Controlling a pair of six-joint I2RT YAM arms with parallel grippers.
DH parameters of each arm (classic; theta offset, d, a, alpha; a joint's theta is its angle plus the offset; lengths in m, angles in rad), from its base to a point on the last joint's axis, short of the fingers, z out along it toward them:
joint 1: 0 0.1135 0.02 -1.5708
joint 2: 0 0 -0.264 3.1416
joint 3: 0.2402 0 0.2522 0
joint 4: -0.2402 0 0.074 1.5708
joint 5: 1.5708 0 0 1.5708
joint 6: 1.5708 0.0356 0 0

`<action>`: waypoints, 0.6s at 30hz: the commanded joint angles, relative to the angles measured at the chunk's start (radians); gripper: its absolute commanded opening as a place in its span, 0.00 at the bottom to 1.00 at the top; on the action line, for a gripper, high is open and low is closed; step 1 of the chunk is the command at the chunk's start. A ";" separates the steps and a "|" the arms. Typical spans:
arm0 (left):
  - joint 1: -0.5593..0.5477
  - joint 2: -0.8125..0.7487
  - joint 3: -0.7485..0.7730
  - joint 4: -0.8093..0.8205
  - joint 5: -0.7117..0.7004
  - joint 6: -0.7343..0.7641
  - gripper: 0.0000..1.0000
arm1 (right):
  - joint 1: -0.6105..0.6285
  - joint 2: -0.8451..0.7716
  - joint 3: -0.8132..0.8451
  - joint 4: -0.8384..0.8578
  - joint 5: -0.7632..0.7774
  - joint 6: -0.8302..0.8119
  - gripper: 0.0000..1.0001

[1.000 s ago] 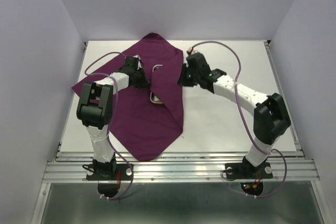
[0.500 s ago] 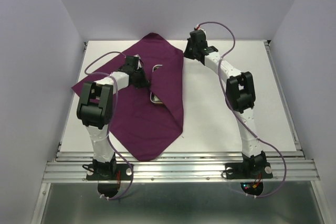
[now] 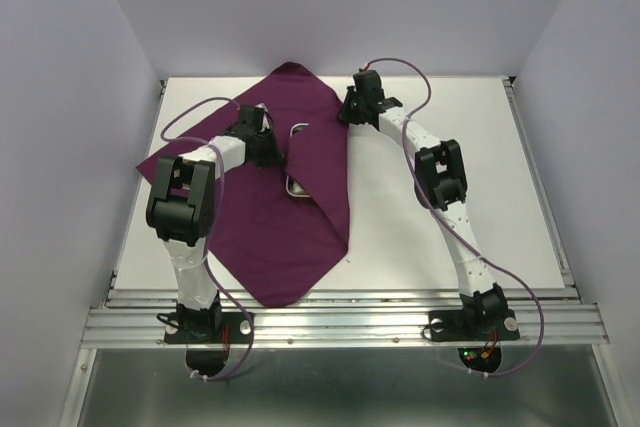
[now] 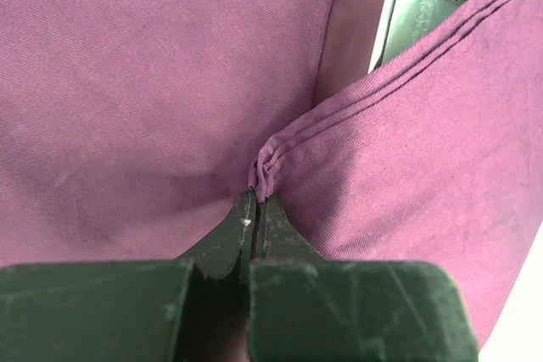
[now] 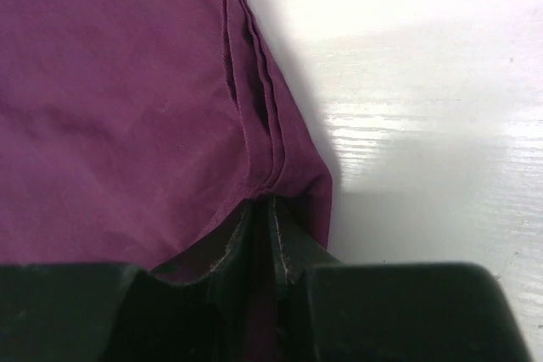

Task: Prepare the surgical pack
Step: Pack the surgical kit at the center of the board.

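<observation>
**A:** What worries you, starting nearest?

**B:** The cloth (image 3: pixel 270 237). It covers the left and middle of the table (image 3: pixel 450 177), and its near corner sits right at the near edge. If I pull either grip toward me, that corner could slide off and drag the rest after it.

**A:** And further in?

**B:** The tray (image 3: pixel 297 187) sits mid-table under the flap folded across it, so only slivers of its rim and inside show. Whatever lies in it is partly hidden from me. A sideways tug on the flap could, I judge, shove the tray or tip it.

**A:** What has your left tool got?

**B:** My left tool (image 4: pixel 259 209) is closed tight on a small pucker of the flap's hem, just left of the tray. Only the very tips hold it, so a hard pull may slip it out.

**A:** And the right?

**B:** My right tool (image 5: pixel 270 209) is farthest out. It is closed on the cloth's far right edge, where several layers stack beside bare table. It may be pinching only some of those layers. If so, lifting would open the fold unevenly.

**A:** Anything between the two?

**B:** Both clamp the same cloth. If my arms part without matching, the fabric goes taut. Then either one grip pulls free or the tray gets dragged.
</observation>
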 commanded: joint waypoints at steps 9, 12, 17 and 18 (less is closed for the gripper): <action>0.002 0.018 0.037 -0.066 -0.009 0.047 0.00 | -0.036 -0.005 -0.030 0.003 0.010 0.021 0.18; -0.007 0.035 0.043 -0.083 -0.029 0.058 0.00 | -0.050 -0.024 -0.081 -0.030 0.058 0.053 0.18; -0.039 0.057 0.041 -0.080 -0.021 0.050 0.00 | -0.085 -0.070 -0.206 -0.030 0.074 0.068 0.16; -0.045 0.061 0.041 -0.076 -0.021 0.047 0.00 | -0.085 -0.076 -0.219 -0.032 0.084 0.065 0.17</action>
